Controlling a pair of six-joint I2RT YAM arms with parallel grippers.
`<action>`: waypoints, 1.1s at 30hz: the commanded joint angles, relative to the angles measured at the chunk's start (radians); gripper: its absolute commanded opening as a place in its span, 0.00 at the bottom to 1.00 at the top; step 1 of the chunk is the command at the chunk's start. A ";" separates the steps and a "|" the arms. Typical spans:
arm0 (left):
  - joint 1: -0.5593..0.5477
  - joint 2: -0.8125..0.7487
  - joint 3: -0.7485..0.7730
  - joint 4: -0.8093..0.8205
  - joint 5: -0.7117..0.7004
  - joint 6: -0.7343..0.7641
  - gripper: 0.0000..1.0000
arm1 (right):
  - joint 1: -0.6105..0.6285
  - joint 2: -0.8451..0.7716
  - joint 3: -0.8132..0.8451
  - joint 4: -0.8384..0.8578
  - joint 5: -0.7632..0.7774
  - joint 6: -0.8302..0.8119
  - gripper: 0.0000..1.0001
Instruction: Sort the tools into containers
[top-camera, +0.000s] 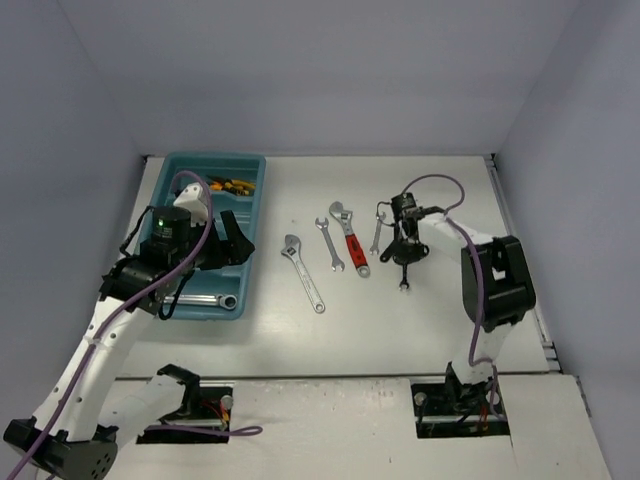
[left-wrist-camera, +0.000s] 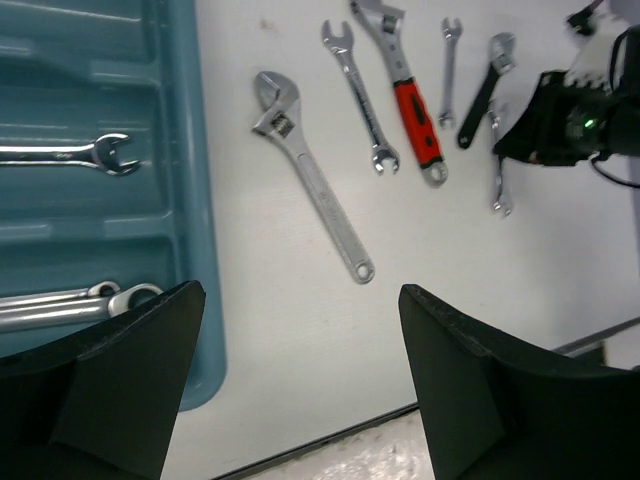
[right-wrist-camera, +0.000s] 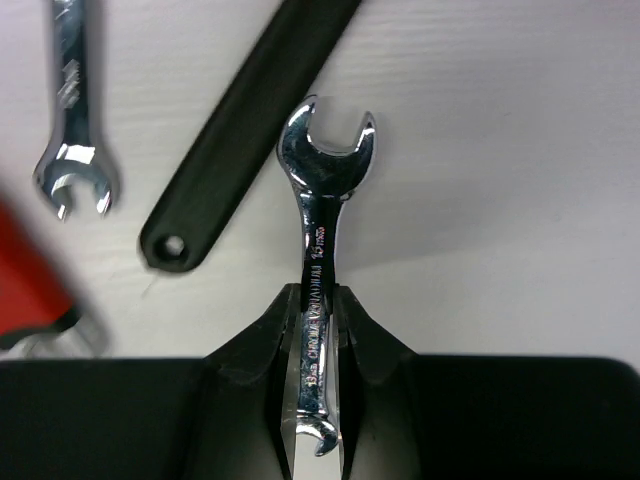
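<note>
Right wrist view shows the right end effector (right-wrist-camera: 318, 300) closed tight on the shank of a small chrome wrench (right-wrist-camera: 322, 170), and the open head of this wrench points away, just beside a black wrench (right-wrist-camera: 240, 110) on the white counter (right-wrist-camera: 520, 150). At the other side the left end effector (left-wrist-camera: 300, 295) stands wide open with nothing in it, above the right edge of the teal tray (left-wrist-camera: 183, 120). One compartment of this tray holds a silver wrench (left-wrist-camera: 70, 153), and a silver adjustable wrench (left-wrist-camera: 305, 175) lies on the counter near the tray.
</note>
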 joint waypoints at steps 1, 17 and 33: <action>-0.039 0.045 -0.012 0.186 0.043 -0.106 0.76 | 0.107 -0.185 -0.001 0.026 -0.072 -0.109 0.00; -0.204 0.219 -0.102 0.546 0.046 -0.236 0.76 | 0.365 -0.445 -0.017 0.162 -0.344 -0.160 0.00; -0.258 0.386 -0.034 0.609 0.037 -0.289 0.72 | 0.464 -0.504 -0.011 0.229 -0.403 -0.112 0.00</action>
